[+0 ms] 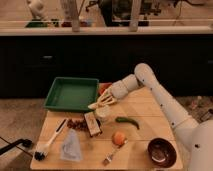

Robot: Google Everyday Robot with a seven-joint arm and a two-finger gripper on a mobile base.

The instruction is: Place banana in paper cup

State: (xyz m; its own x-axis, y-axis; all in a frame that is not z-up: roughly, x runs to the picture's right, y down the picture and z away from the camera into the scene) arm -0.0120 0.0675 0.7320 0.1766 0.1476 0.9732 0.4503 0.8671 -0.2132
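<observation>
Pale banana [94, 105] (at the jaws) hangs just above paper cup [102, 115].

The gripper [101, 103] is found just behind the paper cup [103, 114], with the tray [72, 93] set behind and left, the pepper [128, 121] laid right of the cup, the bowl [161, 152] placed front-right.

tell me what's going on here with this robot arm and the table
The robot's white arm reaches in from the right, and its gripper hangs over the wooden table, just above the short whitish paper cup. The small pale yellow banana appears to be at the gripper's tip, not yet in the cup. A curved green pepper lies right of the cup, a round orange fruit nearer the camera, and a dark brown round bowl at the table's near right corner.
</observation>
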